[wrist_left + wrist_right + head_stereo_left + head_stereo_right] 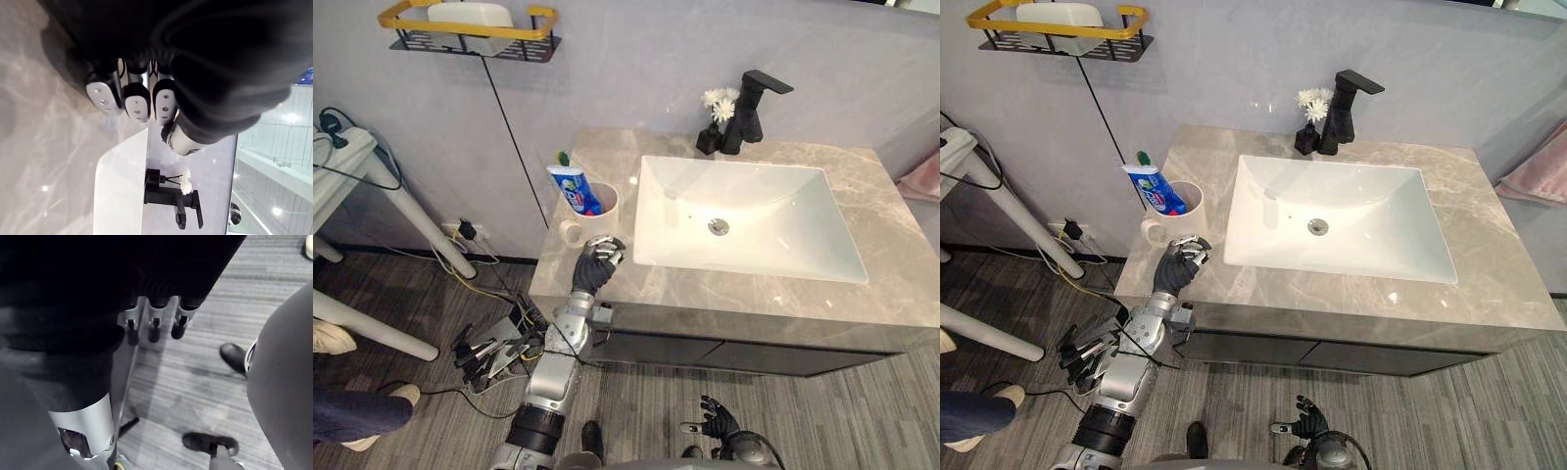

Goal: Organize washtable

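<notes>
Grey-veined marble countertop (891, 264) runs in front of you against a plain grey wall, with a white rectangular sink basin (773, 211) set into it. At the back rim of the basin you have a black angular faucet (751, 108). Just beside it, on its left, is a small black vase of white flowers (715, 122).

On the left end of the countertop, close to the basin's left rim, stands a white ceramic mug (602, 221) with its handle turned toward the front. A blue, white and red toothpaste tube (574, 188) leans out of the mug to the left. A green-tipped toothbrush (563, 158) pokes up behind the tube.

Your left hand (597, 266) is over the marble just in front of the mug, near the counter's front edge. It is close to the mug but apart from it. Its fingers (138, 102) are curled in toward the palm with nothing inside them. In its wrist view the basin, faucet and flowers lie beyond the fingers.

Your right hand (717, 421) hangs low, below the counter front, above the grey plank floor (195, 372). Its fingers are loose and spread, and it holds nothing.

High on the wall to the left you can see a yellow-and-black wire shelf (524, 32) carrying a white object (470, 15). A pink towel (925, 176) shows at the right edge. At the lower left, a person's light shoe (328, 338) and blue trouser leg (352, 411) are on the floor.
</notes>
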